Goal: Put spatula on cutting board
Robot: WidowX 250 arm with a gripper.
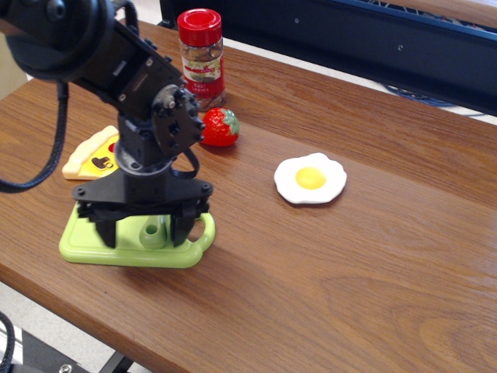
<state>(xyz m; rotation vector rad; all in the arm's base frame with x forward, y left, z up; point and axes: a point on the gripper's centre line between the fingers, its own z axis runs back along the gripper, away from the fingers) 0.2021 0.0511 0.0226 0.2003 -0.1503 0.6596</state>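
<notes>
The light-green cutting board (81,249) lies at the table's front left, with its oval handle hole at its right end. My black gripper (144,231) points straight down over the board with its fingers (180,230) spread wide apart, so it is open. The spatula's light-green handle (153,231) stands between the fingers, touching neither of them. It appears to rest on the board. The spatula's grey head is hidden behind the gripper.
A toy pizza slice (92,155) lies just behind the board. A red strawberry (220,127) and a red-capped spice jar (202,58) stand further back. A fried egg (311,179) lies to the right. The table's front edge runs close below the board.
</notes>
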